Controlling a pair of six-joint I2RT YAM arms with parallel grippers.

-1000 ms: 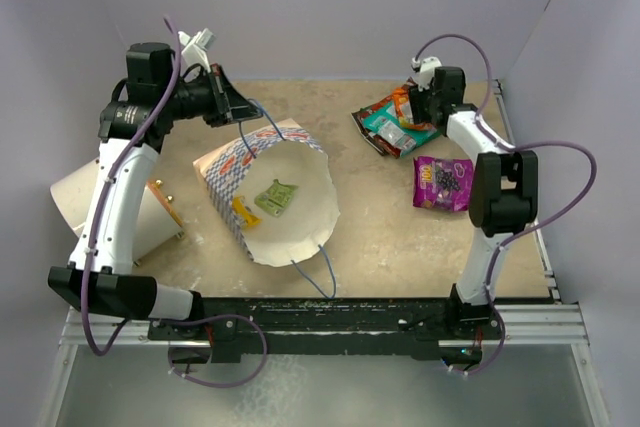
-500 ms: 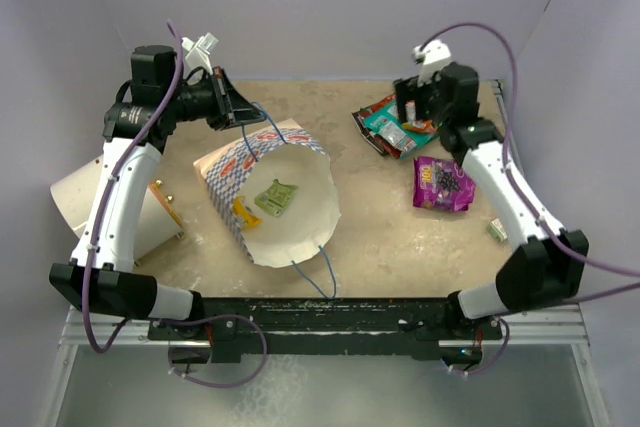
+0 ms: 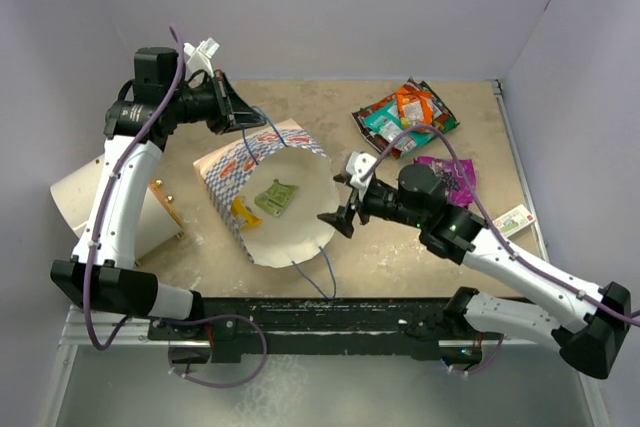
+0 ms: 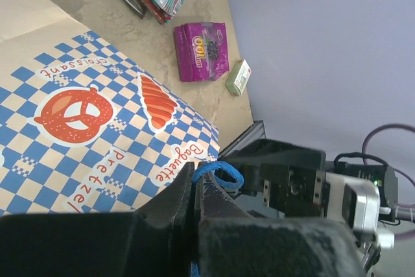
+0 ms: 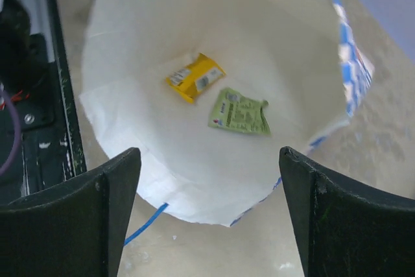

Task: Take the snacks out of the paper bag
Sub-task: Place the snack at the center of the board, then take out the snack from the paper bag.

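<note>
The paper bag [image 3: 225, 172] lies tilted on the table [image 3: 400, 257], left of middle, its wide mouth open toward the near edge and upward. Two snacks lie inside on the cream lining, a yellow packet [image 5: 194, 77] and a green packet [image 5: 238, 111], just beside each other but not touching. The left gripper [image 3: 245, 117] is at the bag's far rim, its fingers pressed together on a blue cord handle [image 4: 218, 174]. The right gripper [image 3: 345, 212] hovers just off the bag's right rim, facing into the mouth, its fingers [image 5: 110, 212] spread wide and pinching nothing. More snacks lie outside the bag: a pile of green, teal and orange packets [image 3: 405, 115] near the far right corner, and a purple packet [image 4: 201, 50] nearer, partly hidden by the right arm [image 3: 500, 252] in the top view. A small white-and-green box [image 3: 515, 217] lies by the table's right edge – well apart from the bag – and a round drum [image 3: 85, 202] sits just left of the bag
</note>
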